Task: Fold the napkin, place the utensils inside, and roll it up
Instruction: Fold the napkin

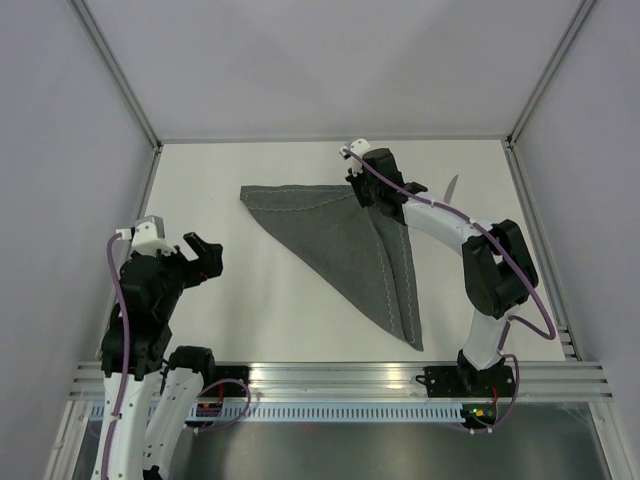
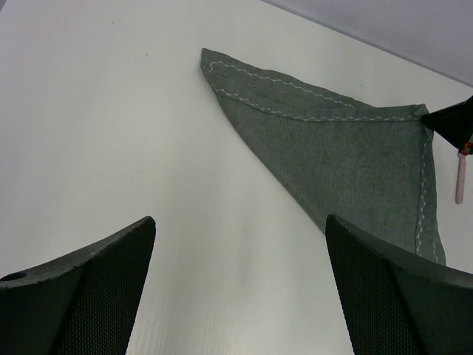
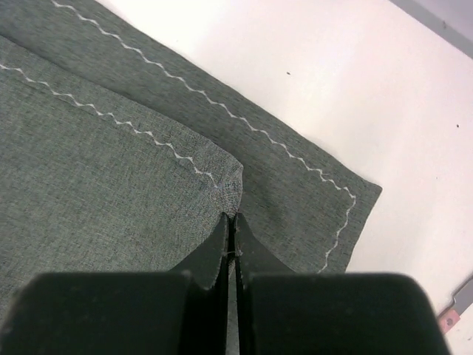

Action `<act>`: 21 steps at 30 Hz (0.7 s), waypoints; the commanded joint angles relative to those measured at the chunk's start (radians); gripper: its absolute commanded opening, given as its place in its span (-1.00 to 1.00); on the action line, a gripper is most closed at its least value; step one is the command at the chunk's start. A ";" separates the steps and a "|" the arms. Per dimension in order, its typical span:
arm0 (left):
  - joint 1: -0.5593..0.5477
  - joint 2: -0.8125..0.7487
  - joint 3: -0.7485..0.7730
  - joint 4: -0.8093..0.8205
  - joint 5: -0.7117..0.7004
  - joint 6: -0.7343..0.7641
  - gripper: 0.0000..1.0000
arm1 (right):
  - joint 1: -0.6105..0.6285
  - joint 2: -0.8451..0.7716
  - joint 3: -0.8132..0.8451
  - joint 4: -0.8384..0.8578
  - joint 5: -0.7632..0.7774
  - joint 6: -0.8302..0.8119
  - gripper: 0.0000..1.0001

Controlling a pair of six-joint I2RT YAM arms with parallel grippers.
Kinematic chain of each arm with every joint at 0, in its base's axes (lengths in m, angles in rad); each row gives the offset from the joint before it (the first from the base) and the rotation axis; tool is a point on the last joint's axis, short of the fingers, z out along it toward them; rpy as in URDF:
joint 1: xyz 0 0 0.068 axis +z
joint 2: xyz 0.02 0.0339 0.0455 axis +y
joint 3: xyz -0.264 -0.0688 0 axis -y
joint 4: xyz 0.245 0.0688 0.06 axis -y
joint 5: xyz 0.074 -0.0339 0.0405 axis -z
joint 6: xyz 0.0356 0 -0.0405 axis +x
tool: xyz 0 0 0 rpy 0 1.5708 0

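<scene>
The dark grey napkin (image 1: 350, 240) lies folded into a triangle on the white table, its pale stitching showing along the edges (image 2: 340, 148). My right gripper (image 1: 362, 192) is at its far right corner, shut on the tip of the folded-over top layer (image 3: 232, 218); the bottom layer's corner (image 3: 325, 200) lies flat just beyond. A slim pinkish-silver utensil (image 1: 451, 186) lies on the table to the right of that corner (image 2: 460, 181) (image 3: 458, 307). My left gripper (image 1: 195, 262) hovers open well to the left of the napkin, nothing between its fingers (image 2: 240, 244).
Grey walls and a metal frame (image 1: 130, 100) enclose the table on three sides. An aluminium rail (image 1: 330, 378) runs along the near edge by the arm bases.
</scene>
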 commanded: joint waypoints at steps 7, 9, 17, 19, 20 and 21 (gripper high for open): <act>-0.001 -0.013 -0.008 0.030 0.032 0.033 0.99 | -0.060 0.047 0.024 0.049 -0.028 0.045 -0.99; -0.003 -0.016 -0.009 0.032 0.033 0.033 0.99 | -0.070 0.054 0.025 0.050 -0.028 0.048 -0.99; -0.003 -0.016 -0.011 0.030 0.033 0.032 0.99 | -0.103 0.064 0.018 0.066 -0.031 0.056 -0.99; -0.003 -0.018 -0.012 0.032 0.033 0.032 0.99 | -0.112 0.069 0.018 0.067 -0.031 0.058 -0.99; -0.003 -0.018 -0.011 0.032 0.035 0.032 0.99 | -0.116 0.069 0.015 0.069 -0.032 0.058 -0.99; -0.001 -0.018 -0.012 0.032 0.033 0.030 0.99 | -0.119 0.071 0.015 0.069 -0.032 0.058 -0.99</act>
